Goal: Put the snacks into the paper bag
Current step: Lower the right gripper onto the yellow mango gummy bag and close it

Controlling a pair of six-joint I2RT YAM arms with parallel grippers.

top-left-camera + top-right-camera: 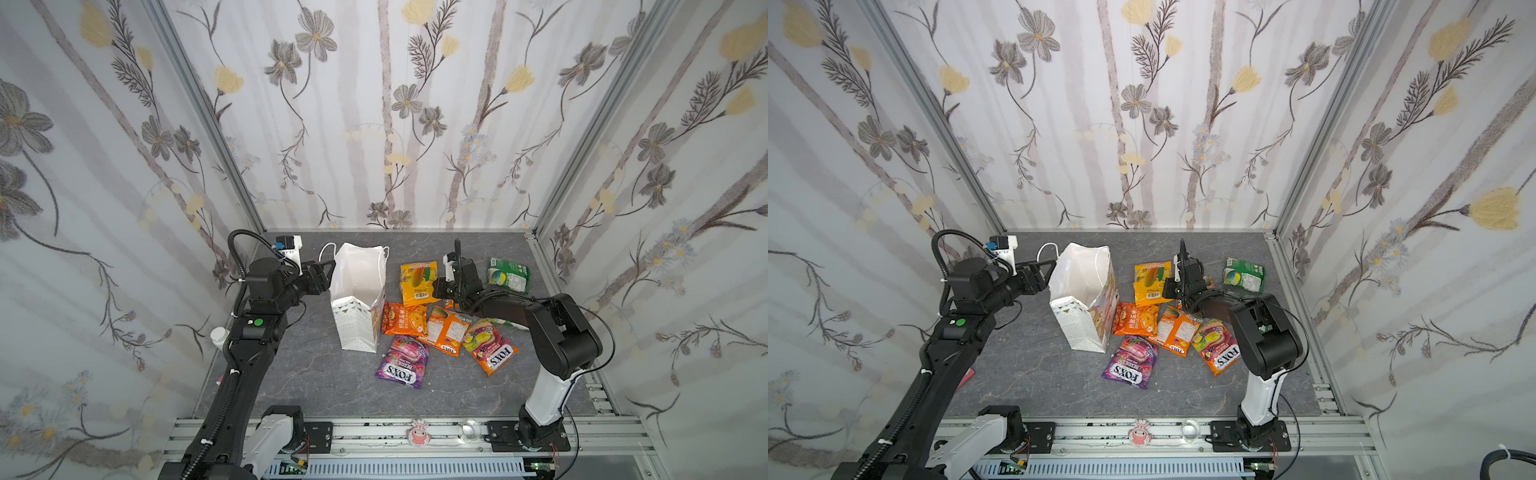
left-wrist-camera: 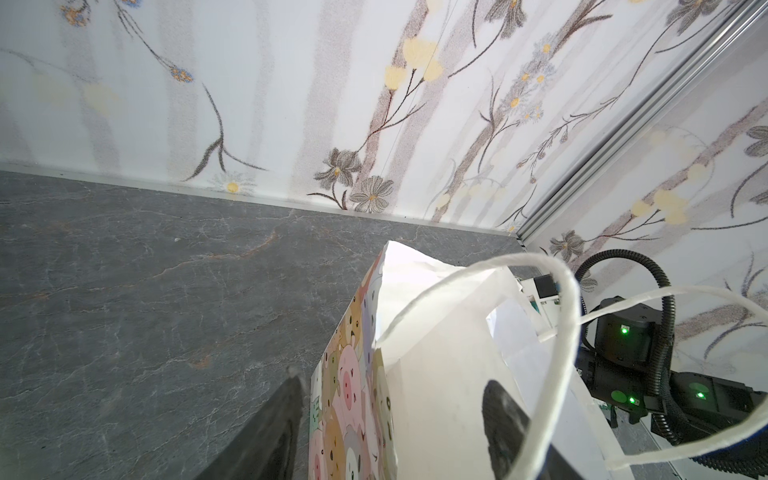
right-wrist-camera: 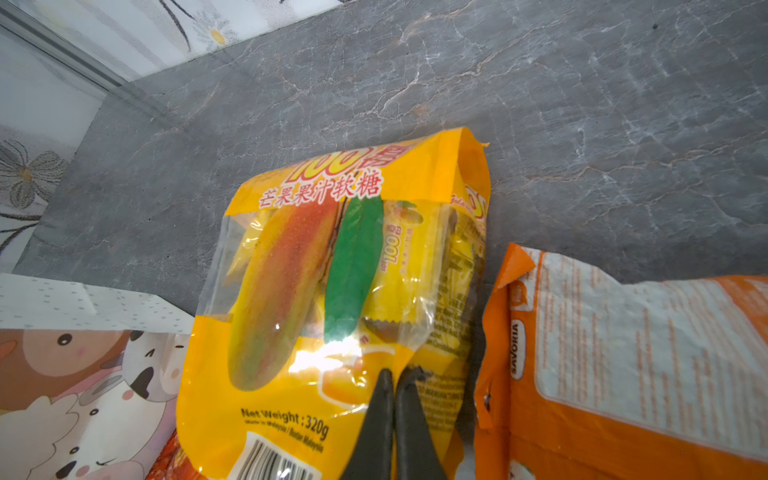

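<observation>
The paper bag (image 1: pixel 353 328) stands upright with its mouth open on the grey bench (image 1: pixel 316 374), left of centre. The left claw (image 1: pixel 328 269) is at the bag's far-left rim, beside a cord handle (image 1: pixel 325 249). In the left wrist view its fingers (image 2: pixel 500 411) are spread, 1 inside the bag's mouth and 1 outside. A bag wall stands between them, unclamped.

The packets lie on the bench to the right of the bag. The yellow mango packet (image 1: pixel 417 282) lies just right of the bag's rim. The right claw (image 3: pixel 401 371) is pressed together on this packet's film towards its barcode end, and a sliver of yellow shows between the fingers.

On the near side of it lie the orange corn packet (image 1: pixel 405 319), just beside the bag, and an orange packet (image 1: pixel 449 332) lying back-up. Nearer still are the purple FOX'S packet (image 1: pixel 402 362) and the multicoloured FOX'S packet (image 1: pixel 490 347). A green packet (image 1: pixel 509 274) lies apart at the far right.
</observation>
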